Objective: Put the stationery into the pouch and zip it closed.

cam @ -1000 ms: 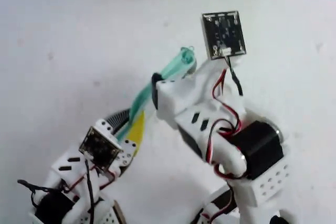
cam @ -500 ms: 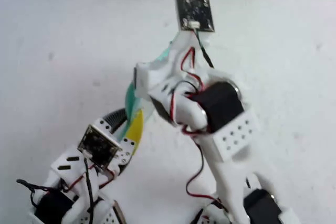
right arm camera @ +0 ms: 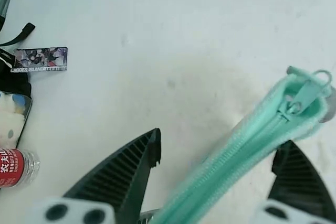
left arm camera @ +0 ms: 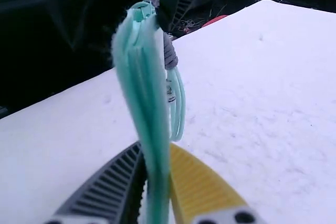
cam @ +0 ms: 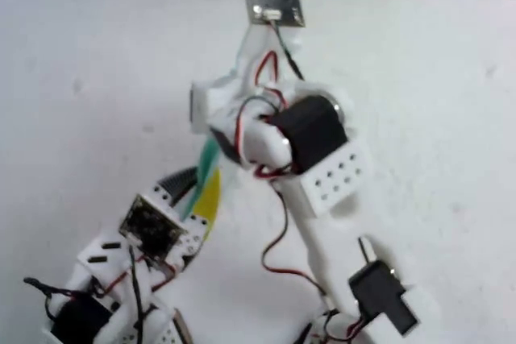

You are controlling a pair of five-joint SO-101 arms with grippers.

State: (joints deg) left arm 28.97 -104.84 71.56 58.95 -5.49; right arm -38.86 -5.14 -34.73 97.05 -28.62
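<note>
In the high view the white table (cam: 419,62) is cut off at 12 o'clock by its far edge, with darkness beyond it. Broad tabletop is spread toward 9 o'clock and 3 o'clock. The left arm is set at 7 o'clock, and the left gripper (cam: 197,189) is pointed toward 1 o'clock. It is clenched on the teal pouch (cam: 207,159), which is held edge-up as a narrow strip. The right arm (cam: 310,138) is stretched over the middle of the table, and its wrist board lies close to the far edge.

In the left wrist view the pouch is pinched between one black and one yellow finger, so it is grasped firmly. Its other end is raised off the table (a thin pull loop (left arm camera: 176,103) hangs beside it).

In the right wrist view the right gripper (right arm camera: 220,141) is spread wide and released. The pouch is passed between the two dark fingers, and its zipper slider (right arm camera: 294,103) is seen at the end of the track. A small card (right arm camera: 41,59) and a red-labelled bottle (right arm camera: 16,167) lie well apart from it.
</note>
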